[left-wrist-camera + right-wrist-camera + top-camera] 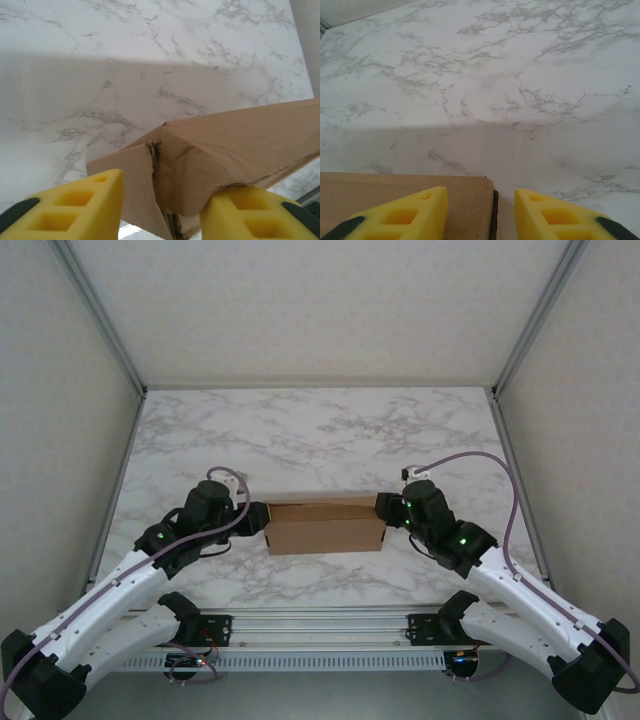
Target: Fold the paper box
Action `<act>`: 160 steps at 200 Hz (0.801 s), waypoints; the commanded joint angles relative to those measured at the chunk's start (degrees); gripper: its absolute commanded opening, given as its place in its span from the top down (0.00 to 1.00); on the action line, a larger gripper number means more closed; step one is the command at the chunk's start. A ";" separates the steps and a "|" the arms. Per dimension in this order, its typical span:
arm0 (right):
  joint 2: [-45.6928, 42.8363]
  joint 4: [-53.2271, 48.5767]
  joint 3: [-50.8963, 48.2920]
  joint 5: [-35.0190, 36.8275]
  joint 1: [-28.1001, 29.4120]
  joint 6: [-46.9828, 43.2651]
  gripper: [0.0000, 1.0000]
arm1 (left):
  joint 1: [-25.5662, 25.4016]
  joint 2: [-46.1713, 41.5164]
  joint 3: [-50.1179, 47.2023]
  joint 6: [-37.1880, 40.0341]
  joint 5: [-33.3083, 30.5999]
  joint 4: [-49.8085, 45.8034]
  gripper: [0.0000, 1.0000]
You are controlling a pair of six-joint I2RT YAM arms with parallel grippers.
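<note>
Table top (300,430): white marble pattern with grey veins, flat, reaching from wall to wall.
Back wall (320,300): pale and plain, meeting the table's far edge.
Side walls (50,420): the same pale panels, one on the left and one on the right.
Frame posts (100,315): grey metal strips running up the two rear corners.
Near rail (320,625): slotted metal bar along the table's near edge.
Shadow (570,150): soft grey band lying across the marble.

Matt brown cardboard paper box (327,525) on smooth marbled table (300,430)
</note>
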 commanded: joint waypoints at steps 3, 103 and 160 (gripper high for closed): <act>0.01 -7.04 -2.01 1.14 0.06 0.53 0.61 | 0.69 -2.20 3.74 1.80 4.46 -1.95 0.56; -0.43 -7.82 -1.83 1.68 0.25 0.91 0.57 | 1.03 3.85 8.75 -0.51 -3.55 -1.24 0.55; 0.68 -9.60 3.83 2.95 0.20 -4.10 0.40 | 0.98 0.34 6.93 1.87 -5.47 -0.66 0.54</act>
